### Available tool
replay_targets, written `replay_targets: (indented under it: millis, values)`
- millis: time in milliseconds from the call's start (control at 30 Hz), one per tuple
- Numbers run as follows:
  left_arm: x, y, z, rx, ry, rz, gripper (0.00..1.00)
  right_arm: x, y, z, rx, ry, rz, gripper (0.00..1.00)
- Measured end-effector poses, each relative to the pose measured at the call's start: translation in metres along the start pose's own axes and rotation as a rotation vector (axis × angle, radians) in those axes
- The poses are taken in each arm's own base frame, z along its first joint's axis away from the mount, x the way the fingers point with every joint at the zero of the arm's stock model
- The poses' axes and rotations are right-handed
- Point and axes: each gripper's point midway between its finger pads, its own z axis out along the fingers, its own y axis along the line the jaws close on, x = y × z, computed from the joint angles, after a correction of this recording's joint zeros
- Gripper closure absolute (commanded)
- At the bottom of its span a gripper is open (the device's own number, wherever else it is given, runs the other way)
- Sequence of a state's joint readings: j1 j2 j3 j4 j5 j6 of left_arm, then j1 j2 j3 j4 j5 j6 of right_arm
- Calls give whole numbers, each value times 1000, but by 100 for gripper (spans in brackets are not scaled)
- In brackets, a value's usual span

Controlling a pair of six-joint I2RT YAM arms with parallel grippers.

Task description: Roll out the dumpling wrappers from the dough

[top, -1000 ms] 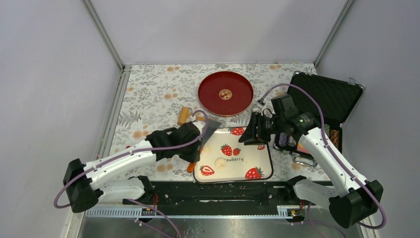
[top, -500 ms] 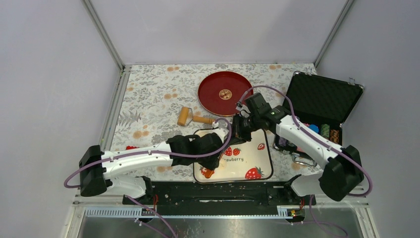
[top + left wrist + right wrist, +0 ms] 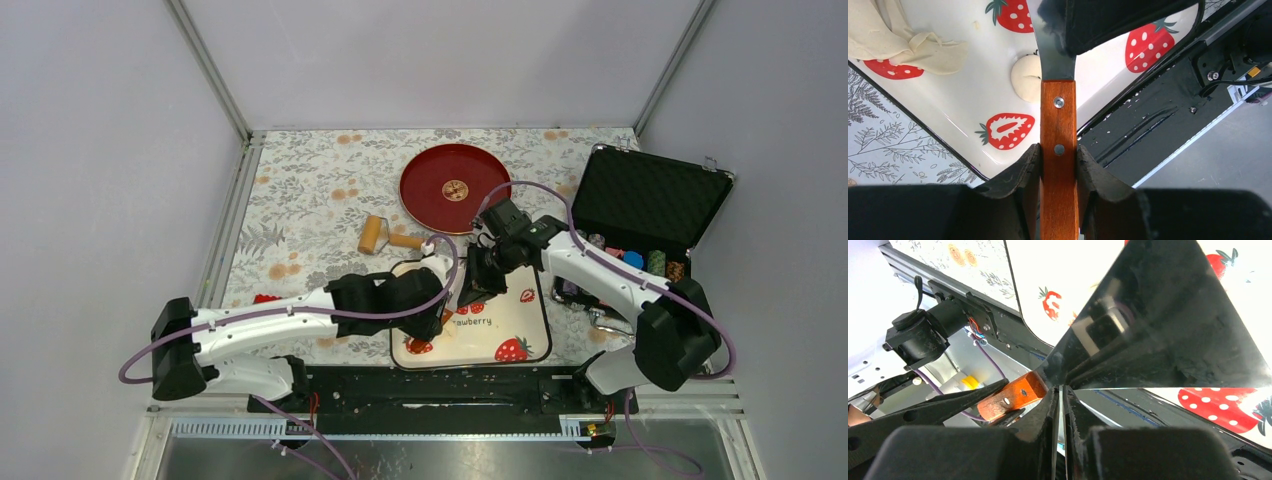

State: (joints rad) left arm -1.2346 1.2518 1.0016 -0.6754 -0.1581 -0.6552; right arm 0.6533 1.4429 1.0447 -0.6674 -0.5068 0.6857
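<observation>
Steel-bladed scraper (image 3: 1058, 107), orange wooden handle: left gripper (image 3: 1058, 152) clenched on handle, right gripper (image 3: 1058, 402) shut empty next to blade. 1 small round off-white dough lump (image 3: 1024, 79) beside blade neck, partly under it, on white strawberry-print tray (image 3: 963, 95).

In the top view the mat (image 3: 520, 320) lies on the table (image 3: 300, 190) at lower centre, with the plate (image 3: 430, 180) behind it at upper centre, the roller (image 3: 375, 235) left of the plate and the open case (image 3: 650, 195) at the right. In the left wrist view the dough lump (image 3: 1024, 77) sits on the mat at frame centre, tucked against the left edge of the scraper (image 3: 1058, 125). The flattened dough sheet (image 3: 893, 37) lies on the mat at upper left.
</observation>
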Motion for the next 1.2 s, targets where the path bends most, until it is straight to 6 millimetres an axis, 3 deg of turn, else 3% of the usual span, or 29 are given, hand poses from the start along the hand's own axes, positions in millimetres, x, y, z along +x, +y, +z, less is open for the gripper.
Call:
replay_targets:
  millis: [300,433,600,900,1200]
  values:
    - [2,2,-1,7,-25,-1,100,-1,-4,4,21,-3,-10,79]
    - [6,14,2,-31,-48,-4,100,-2,-3,-8,33,-45,-28,63]
    - [9,33,-1,-62,-118,0,100,-5,8,-39,9,-176,-83,40]
    - [-10,57,-29,-90,-293,158,100,-4,0,-84,34,-354,-131,3]
    - [-27,71,-51,-81,-436,448,100,-4,-45,-85,112,-386,-73,1]
